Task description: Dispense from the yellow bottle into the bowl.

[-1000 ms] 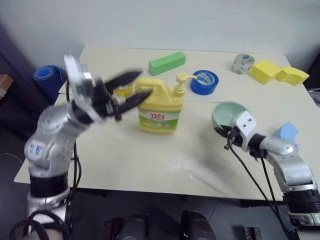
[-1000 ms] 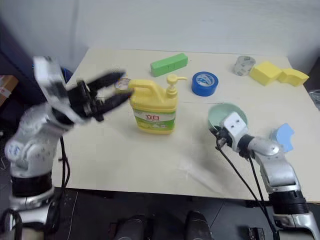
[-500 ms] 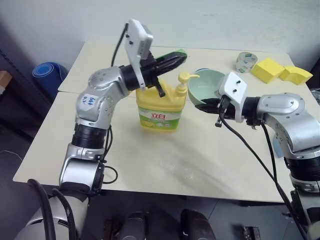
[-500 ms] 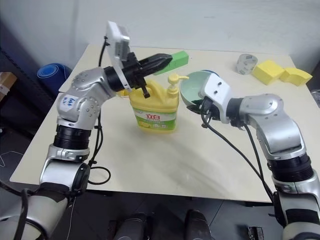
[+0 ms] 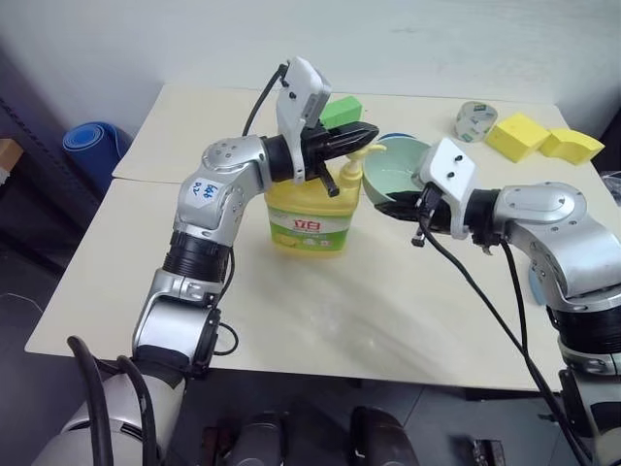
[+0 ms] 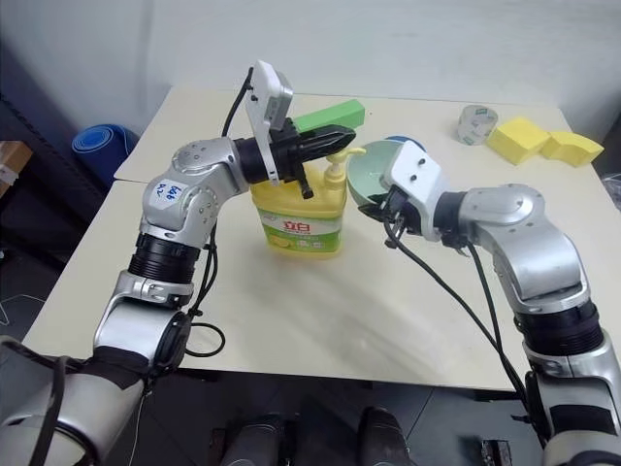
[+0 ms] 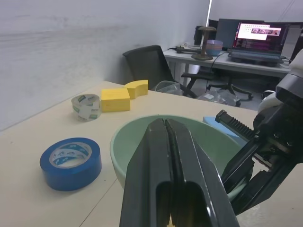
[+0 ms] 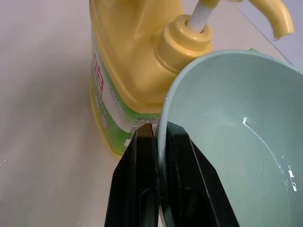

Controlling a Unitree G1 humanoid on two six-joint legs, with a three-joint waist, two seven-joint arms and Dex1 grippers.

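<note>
While the table (image 5: 291, 320) carries the yellow bottle (image 5: 310, 218) upright near its middle, I hold the bowl (image 5: 393, 175) in the air just beside the pump head (image 5: 354, 155), my right gripper (image 8: 158, 142) pinching the bowl's rim, one finger inside and one outside. My left gripper (image 5: 354, 139), fingers pressed together and holding nothing, points across the top of the pump toward the bowl. Biggest risk, as I judge it: a push that lands off-centre could tip the tall bottle, since nothing steadies its body. Next, the spout looks to sit at or just short of the bowl's near edge, so soap could run down the outside and onto the table if I do not bring the bowl further under it. The bowl is tilted and held by a thin pinch on its rim, so a knock from my left arm might twist it loose. Smallest, my closed fingertips could slide off the rounded pump head
</note>
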